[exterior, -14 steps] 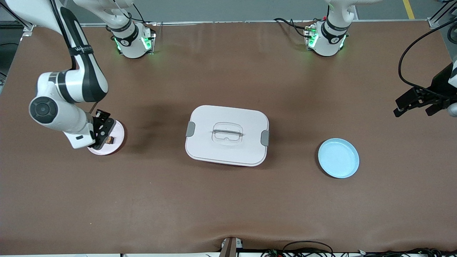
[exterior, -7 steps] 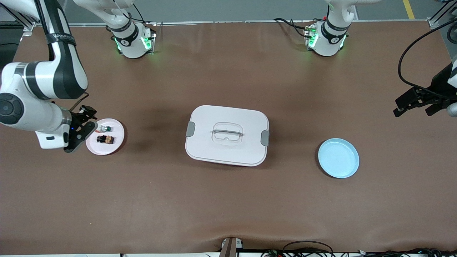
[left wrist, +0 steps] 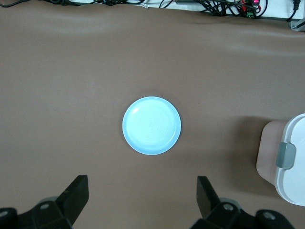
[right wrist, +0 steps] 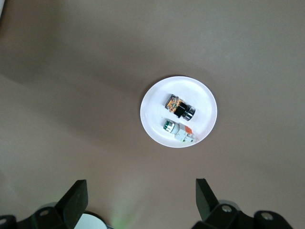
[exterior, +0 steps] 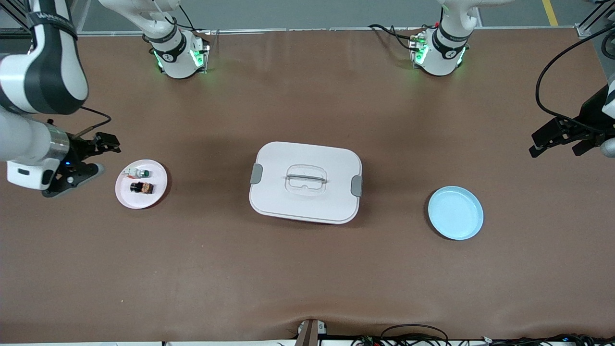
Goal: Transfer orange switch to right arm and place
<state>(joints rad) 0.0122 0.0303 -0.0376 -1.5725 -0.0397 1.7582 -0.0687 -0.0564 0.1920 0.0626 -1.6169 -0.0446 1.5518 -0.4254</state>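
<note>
The orange switch [exterior: 141, 187] lies on a small pink plate [exterior: 144, 202] toward the right arm's end of the table, beside a small white part with a green cap [exterior: 140, 172]. My right gripper [exterior: 106, 154] hangs open and empty in the air beside that plate, off its edge. In the right wrist view the switch [right wrist: 180, 107] and the white part [right wrist: 179, 131] lie on the plate [right wrist: 205, 102], well clear of my open gripper [right wrist: 140, 195]. My left gripper [exterior: 555, 150] waits open and empty at the left arm's end of the table [left wrist: 141, 195].
A white lidded box [exterior: 305, 181] with grey clasps stands mid-table; its corner shows in the left wrist view [left wrist: 286, 162]. An empty light blue plate [exterior: 455, 212] lies toward the left arm's end, also in the left wrist view [left wrist: 151, 125]. Cables hang along the table's front edge.
My right gripper has risen off the pink plate and drawn away toward the right arm's end of the table. The switch stays on the plate. The left arm has not moved.
</note>
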